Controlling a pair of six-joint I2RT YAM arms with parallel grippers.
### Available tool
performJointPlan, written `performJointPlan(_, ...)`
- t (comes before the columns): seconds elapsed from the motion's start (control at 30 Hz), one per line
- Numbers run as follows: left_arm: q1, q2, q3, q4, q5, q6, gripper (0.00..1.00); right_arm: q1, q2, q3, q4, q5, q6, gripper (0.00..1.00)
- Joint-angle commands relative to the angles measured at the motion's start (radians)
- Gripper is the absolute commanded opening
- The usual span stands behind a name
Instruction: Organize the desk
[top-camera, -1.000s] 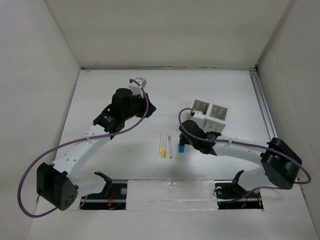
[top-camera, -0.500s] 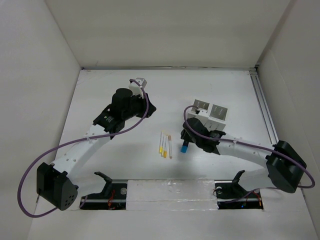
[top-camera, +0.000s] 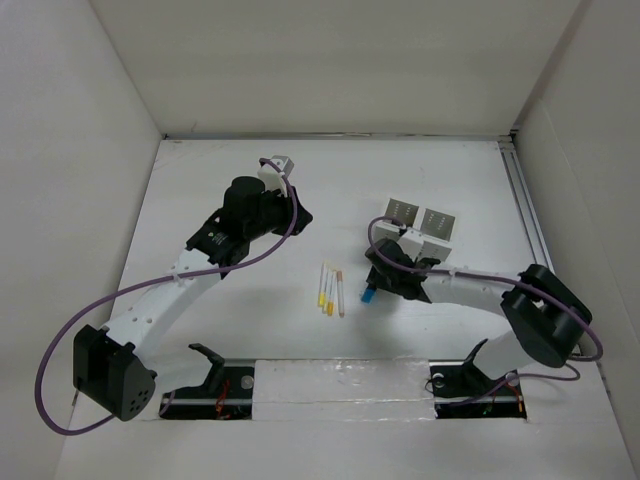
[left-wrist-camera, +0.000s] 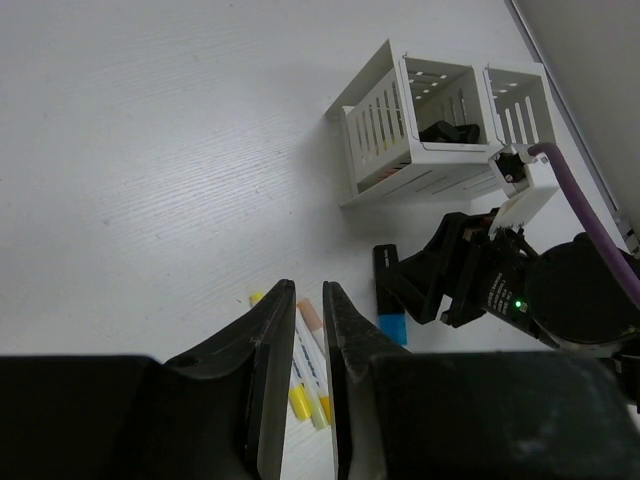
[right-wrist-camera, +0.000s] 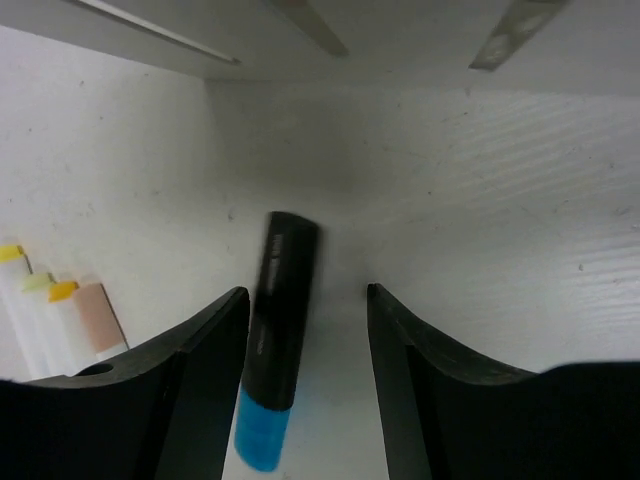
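Two right fingers (right-wrist-camera: 200, 400) spread wide astride the blue-capped marker (right-wrist-camera: 278, 350) on the counter (top-camera: 240, 190), poised to grip it; left fingers (left-wrist-camera: 270, 380) nearly closed, empty.

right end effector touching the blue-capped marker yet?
Cannot tell. In the right wrist view the marker lies between the open fingers of the right end effector, close against the left one; no clear gap or contact shows.
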Motion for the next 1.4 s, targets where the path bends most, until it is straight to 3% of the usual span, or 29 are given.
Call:
performJointPlan(0.0, 0.004, -0.018, 0.030, 0.036, 0.017, -0.003, 0.14, -0.004, 0.057, 0.050, 0.020, -0.021, -0.018, 0.56)
performJointPlan(0.2, 0.004, -0.020, 0.028, 0.036, 0.014, 0.000, 0.14, -0.004, 0.135, 0.099, -0.011, -0.018, -0.041, 0.47)
performJointPlan(0.37, 0.004, -0.014, 0.031, 0.031, 0.006, 0.000, 0.14, -0.004, 0.164, 0.115, -0.037, -0.013, -0.046, 0.30)
performJointPlan(0.5, 0.004, -0.021, 0.030, 0.036, -0.001, 0.002, 0.14, 0.007, 0.186, 0.124, -0.041, -0.029, -0.055, 0.10)
performJointPlan(0.63, 0.004, -0.017, 0.031, 0.030, 0.005, 0.002, 0.14, 0.036, 0.149, 0.110, -0.021, -0.015, -0.061, 0.01)
performJointPlan(1.0, 0.004, -0.020, 0.030, 0.036, 0.009, -0.003, 0.14, 0.036, -0.305, 0.053, 0.091, 0.118, -0.153, 0.00)
performJointPlan(1.17, 0.004, -0.024, 0.028, 0.040, 0.026, -0.005, 0.14, -0.018, -0.336, 0.101, 0.144, 0.189, -0.215, 0.00)
performJointPlan(1.37, 0.004, -0.030, 0.025, 0.040, 0.033, -0.005, 0.14, -0.160, -0.259, 0.201, 0.221, 0.330, -0.314, 0.00)
